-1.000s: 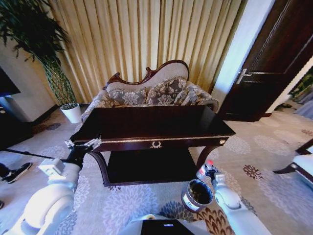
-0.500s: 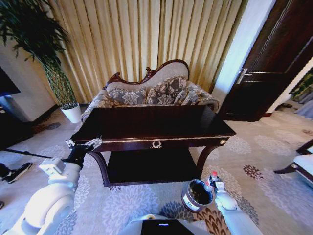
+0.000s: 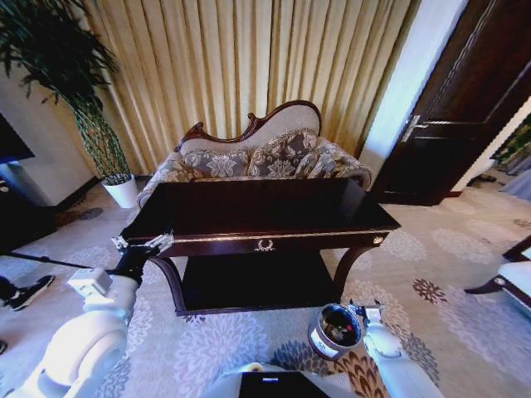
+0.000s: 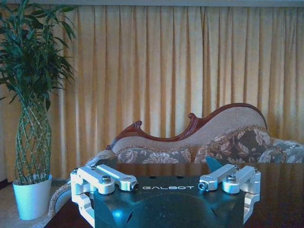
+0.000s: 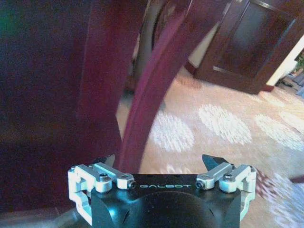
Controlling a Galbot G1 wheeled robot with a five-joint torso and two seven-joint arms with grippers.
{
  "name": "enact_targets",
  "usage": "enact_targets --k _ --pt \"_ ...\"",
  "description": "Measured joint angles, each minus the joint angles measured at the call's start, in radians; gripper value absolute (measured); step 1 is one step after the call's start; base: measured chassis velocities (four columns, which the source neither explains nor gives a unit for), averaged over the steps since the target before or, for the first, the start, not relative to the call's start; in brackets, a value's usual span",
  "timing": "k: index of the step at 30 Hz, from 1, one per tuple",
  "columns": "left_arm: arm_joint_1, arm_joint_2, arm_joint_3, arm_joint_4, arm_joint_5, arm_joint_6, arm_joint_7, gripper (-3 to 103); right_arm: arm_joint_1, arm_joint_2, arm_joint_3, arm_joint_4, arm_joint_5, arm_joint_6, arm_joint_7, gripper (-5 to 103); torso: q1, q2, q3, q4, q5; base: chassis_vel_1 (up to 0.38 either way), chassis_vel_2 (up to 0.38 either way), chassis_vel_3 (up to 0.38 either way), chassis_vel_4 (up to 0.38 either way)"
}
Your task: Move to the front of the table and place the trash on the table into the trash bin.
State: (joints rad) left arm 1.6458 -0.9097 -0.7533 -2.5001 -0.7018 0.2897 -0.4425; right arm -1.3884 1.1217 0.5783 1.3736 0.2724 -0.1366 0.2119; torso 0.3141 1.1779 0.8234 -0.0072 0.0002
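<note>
The dark glossy table [image 3: 257, 207] stands in front of me, and its top looks bare. The trash is in the bin. Low on the carpet to my right sits the trash bin [image 3: 322, 340]. My right gripper [image 3: 358, 313] hangs at the bin's rim on its right side. In the right wrist view this gripper [image 5: 160, 161] is open with nothing between its fingers, facing a curved table leg [image 5: 152, 85]. My left gripper [image 3: 141, 246] is held by the table's front left corner, open and holding nothing [image 4: 164, 166].
A patterned sofa [image 3: 265, 157] stands behind the table, before the curtains. A white plant pot [image 3: 124, 192] is at the back left and a dark door [image 3: 465, 108] at the right. A chair [image 3: 514, 278] juts in at the right edge.
My right gripper has come down to the bin's rim. The red-capped bottle it held above the bin is now inside the bin, and the gripper is open. The left arm has not moved.
</note>
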Motion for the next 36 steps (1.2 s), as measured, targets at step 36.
enact_targets --k 36 --pt "0.036 -0.032 0.013 0.0 0.043 -0.018 0.009 100 -0.235 0.035 0.089 1.055 0.139 -0.159 -0.09 100 0.0 0.0 0.0 -0.0003 -0.0002 0.0 0.0 0.0 0.0"
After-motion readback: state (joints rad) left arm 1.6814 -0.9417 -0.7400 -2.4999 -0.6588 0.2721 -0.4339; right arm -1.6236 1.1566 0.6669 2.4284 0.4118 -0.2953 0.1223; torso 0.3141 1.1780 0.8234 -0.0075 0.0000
